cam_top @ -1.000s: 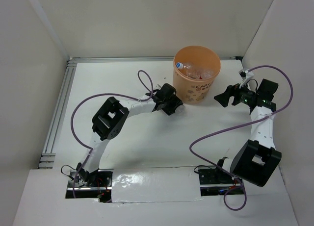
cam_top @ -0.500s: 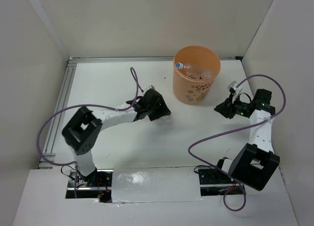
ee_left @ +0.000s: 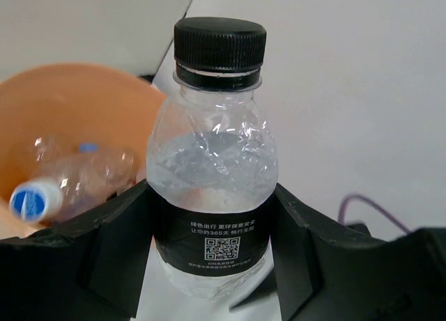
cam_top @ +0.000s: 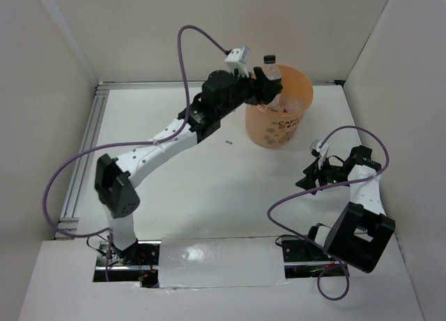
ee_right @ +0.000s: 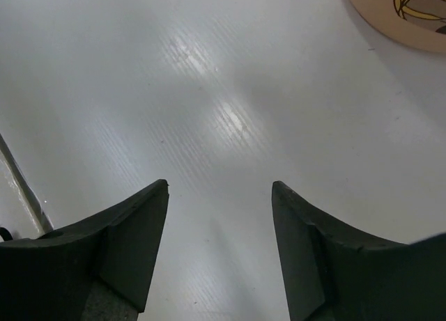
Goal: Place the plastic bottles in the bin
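Observation:
My left gripper (cam_top: 263, 84) is shut on a clear plastic bottle (ee_left: 212, 168) with a black cap and black label. It holds the bottle (cam_top: 272, 73) upright in the air at the left rim of the orange bin (cam_top: 279, 129). In the left wrist view the bin (ee_left: 104, 98) lies behind and to the left, with several clear bottles inside, one with a blue cap (ee_left: 29, 199). My right gripper (cam_top: 304, 179) is open and empty, low over the white table to the right of and nearer than the bin. In its own view (ee_right: 219, 189) only bare table lies between the fingers.
White walls enclose the table on three sides. A metal rail (cam_top: 82, 154) runs along the left edge. A small dark mark (cam_top: 228, 141) lies on the table left of the bin. The bin's base (ee_right: 401, 11) shows at the top right of the right wrist view.
My left arm has risen from the table almost straight up to the bin's rim with the bottle in its grip. My right arm has drawn back toward the near side and lowered.

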Available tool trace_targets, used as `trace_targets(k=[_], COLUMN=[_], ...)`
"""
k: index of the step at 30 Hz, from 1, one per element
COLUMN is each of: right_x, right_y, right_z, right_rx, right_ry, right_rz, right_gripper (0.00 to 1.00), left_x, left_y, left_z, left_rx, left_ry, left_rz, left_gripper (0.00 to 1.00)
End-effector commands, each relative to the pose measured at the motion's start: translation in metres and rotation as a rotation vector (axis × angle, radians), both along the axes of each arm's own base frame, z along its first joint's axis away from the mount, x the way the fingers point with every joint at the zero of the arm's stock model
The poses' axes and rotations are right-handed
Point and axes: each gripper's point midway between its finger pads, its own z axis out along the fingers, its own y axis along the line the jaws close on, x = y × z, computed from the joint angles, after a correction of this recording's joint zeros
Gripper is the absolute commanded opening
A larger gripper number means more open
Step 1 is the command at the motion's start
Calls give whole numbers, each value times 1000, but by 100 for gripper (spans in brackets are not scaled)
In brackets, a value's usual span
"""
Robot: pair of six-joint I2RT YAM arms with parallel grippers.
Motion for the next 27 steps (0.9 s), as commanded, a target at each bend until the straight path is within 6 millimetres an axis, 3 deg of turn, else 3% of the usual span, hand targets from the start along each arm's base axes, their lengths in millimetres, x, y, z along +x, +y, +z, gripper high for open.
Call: trace_targets(k=[1,4,5,6,7,10,12,14,17,19,20,21,22,23,25,26,27], right_x=[-6,-6,-5,-5,-5,-1,0,6,16,22,26,29,38,44,52,54,55], right_y=[1,2,1,1,1,-2,-4,-9,-12,-13,-16,-19,-25,-30,-45,-48,-51], right_z=[3,5,9,9,9,13,12,16,24,28,29,30,35,38,41,46,48], right_rx=[-20,-20,-24,-24,-20,-24,-25,-18,11,40,45,52,79,76,48,48,53], right_ry=[-24,-26,-35,-35,-29,-28,-17,-18,-13,-2,6,23,45,47,45,38,35], right_rz=[11,6,1,1,-4,-31,-48,-83,-127,-154,-181,-216,-298,-339,-415,-439,-455], right_gripper=[69,80,86,86,99,99,99,99,99,99,99,99,99,99,99,99,99], left_x=[35,60,66,67,70,72,70,66,56,38,34,25,2,-3,-19,-37,-42], left_y=[-22,-41,-48,-47,-48,-47,-45,-39,-34,-21,-17,-10,10,17,40,66,76], left_z=[3,-18,-32,-36,-40,-43,-36,-10,9,38,28,30,62,26,15,32,-17], left_rx=[17,44,69,80,83,84,83,62,49,24,44,49,19,93,135,124,193], left_ry=[-49,-8,17,26,30,31,18,-33,-71,-114,-111,-122,-174,-151,-161,-200,-131], left_rz=[27,50,66,75,84,97,97,99,78,55,55,44,38,35,34,50,38], left_gripper=[9,34,53,63,75,100,100,100,100,100,100,100,100,100,100,100,100])
